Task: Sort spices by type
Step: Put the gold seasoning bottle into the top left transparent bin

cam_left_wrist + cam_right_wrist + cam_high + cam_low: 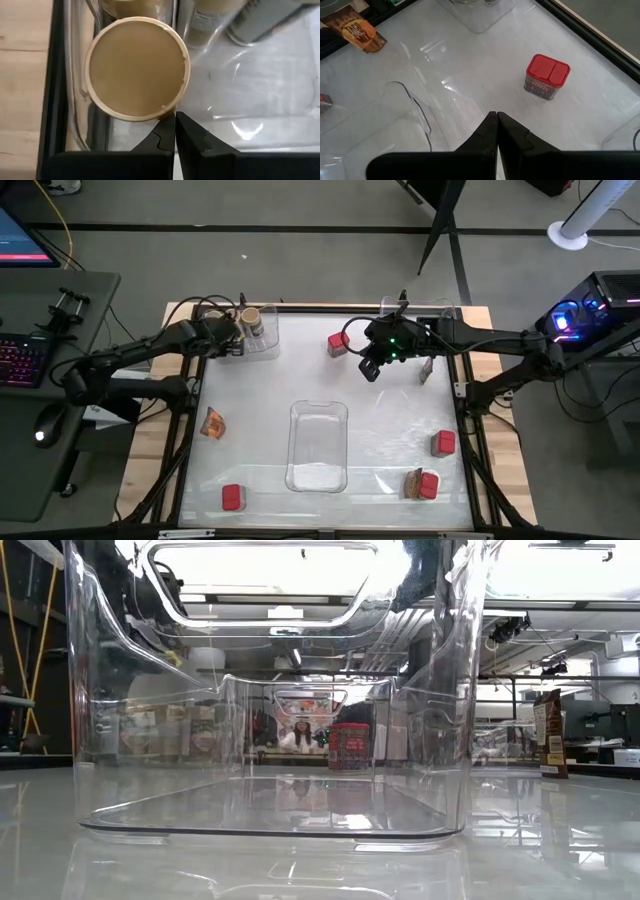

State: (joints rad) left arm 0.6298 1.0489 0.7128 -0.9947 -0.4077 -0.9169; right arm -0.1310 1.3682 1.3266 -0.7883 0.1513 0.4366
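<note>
Tabletop: red container (547, 77) beyond right end effector (496, 116).

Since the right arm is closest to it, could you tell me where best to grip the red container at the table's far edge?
The red container stands upright and apart from everything else. Probably best to come straight down with the right tool and pinch two opposite flat sides just under the red lid; it must open first.

Clear tray (318, 416): glossy transparent plastic. Desk (380, 410): smooth, shiny white top, bare wood edges. Jar lid (137, 68): matt tan.
</note>
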